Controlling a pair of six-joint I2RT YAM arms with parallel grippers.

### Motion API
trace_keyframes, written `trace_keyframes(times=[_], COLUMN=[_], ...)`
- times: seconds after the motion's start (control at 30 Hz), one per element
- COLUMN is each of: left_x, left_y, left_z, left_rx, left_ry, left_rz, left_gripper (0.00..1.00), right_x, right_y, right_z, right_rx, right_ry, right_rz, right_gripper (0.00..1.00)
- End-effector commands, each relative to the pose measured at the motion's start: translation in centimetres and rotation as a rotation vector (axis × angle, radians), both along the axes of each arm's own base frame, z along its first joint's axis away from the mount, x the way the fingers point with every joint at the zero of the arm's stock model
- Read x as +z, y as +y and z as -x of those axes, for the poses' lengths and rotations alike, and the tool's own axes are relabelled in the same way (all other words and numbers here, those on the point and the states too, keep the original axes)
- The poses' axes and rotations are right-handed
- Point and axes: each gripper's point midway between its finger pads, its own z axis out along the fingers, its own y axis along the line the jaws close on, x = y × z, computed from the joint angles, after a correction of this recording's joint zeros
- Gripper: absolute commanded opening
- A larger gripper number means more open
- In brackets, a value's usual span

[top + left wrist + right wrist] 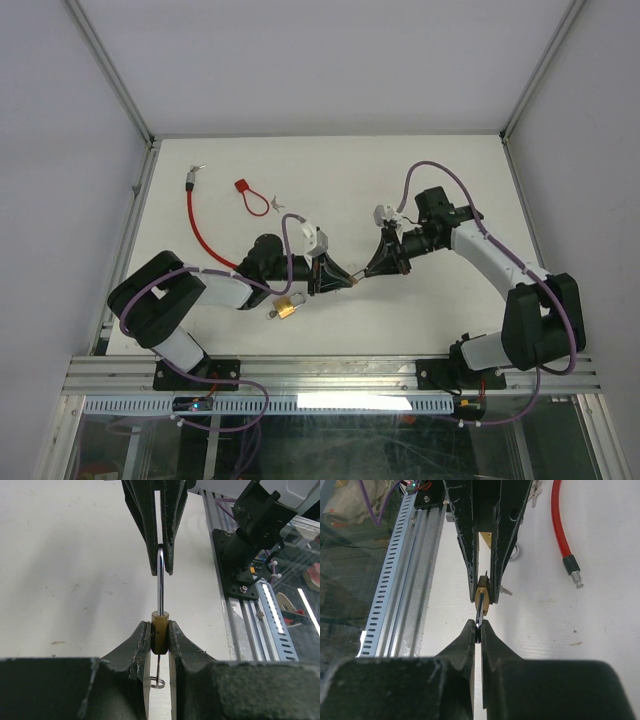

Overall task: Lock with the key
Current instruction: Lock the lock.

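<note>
A small brass padlock (pixel 160 632) is held in the air between my two grippers, over the table's near middle (pixel 352 281). My left gripper (pixel 160 630) is shut on its brass body. The steel shackle (pixel 160 580) runs straight out to my right gripper (pixel 478 627), which is shut on the shackle's bend. Behind the lock body, between my left fingers (pixel 140 645), a thin key with a wire ring (pixel 158 680) shows. I cannot tell whether it sits in the keyhole.
A second brass lock (pixel 288 307) lies on the table under my left wrist. A red cable (pixel 200 225) and a red tag (pixel 245 190) lie at the back left, small metal pieces (pixel 278 205) beside them. The slotted aluminium rail (pixel 405 570) runs along the near edge.
</note>
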Motion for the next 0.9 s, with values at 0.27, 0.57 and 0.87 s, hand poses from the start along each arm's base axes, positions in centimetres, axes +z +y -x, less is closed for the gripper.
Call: trace_keyframes(times=[0.27, 0.57, 0.87], left_x=[6.8, 6.8, 5.4], left_y=[-1.1, 0.1, 1.0], left_z=[-2.6, -3.7, -3.3], left_rx=[0.067, 0.109, 0.152], left_ry=[-0.242, -0.257, -0.117], left_rz=[0.174, 0.187, 0.181], left_gripper=[0.00, 0.00, 0.11], right_x=[-3.4, -5.0, -2.6], right_y=[3.3, 4.1, 2.8], right_z=[2.3, 2.3, -0.3], right_rx=[0.139, 0.161, 0.066], right_ry=[0.032, 0.037, 0.008], right_rz=[0.091, 0.179, 0.172], right_gripper=[0.00, 0.00, 0.00])
